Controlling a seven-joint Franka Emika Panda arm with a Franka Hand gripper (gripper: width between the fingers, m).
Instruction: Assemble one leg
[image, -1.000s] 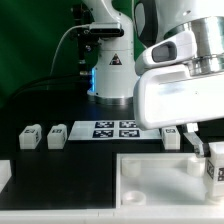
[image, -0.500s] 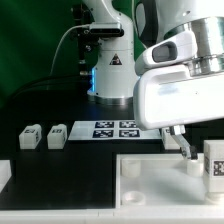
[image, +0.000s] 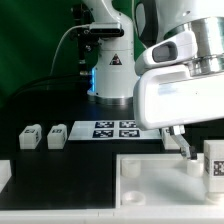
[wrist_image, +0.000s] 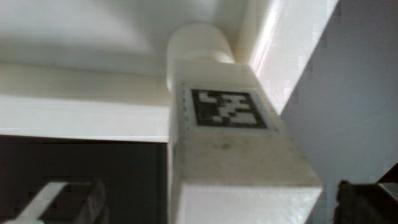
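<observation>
Leg (image: 213, 160): upright at the white panel (image: 150, 172), exterior view's right edge.
Gripper (image: 190, 148): fingers (wrist_image: 54, 203) flank it; they are open, not clamping.
Our aim: keep it vertical, seat it squarely.

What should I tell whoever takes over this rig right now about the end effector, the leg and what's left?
End effector: fingers either side of the leg; it is not clamped.
Leg: upright at the white panel, at the exterior view's right edge; seating not visible.
Spare legs: loose on the table beside the marker board, on the exterior view's left.
Done: one leg is at the panel.
Left: confirm it is seated.
</observation>
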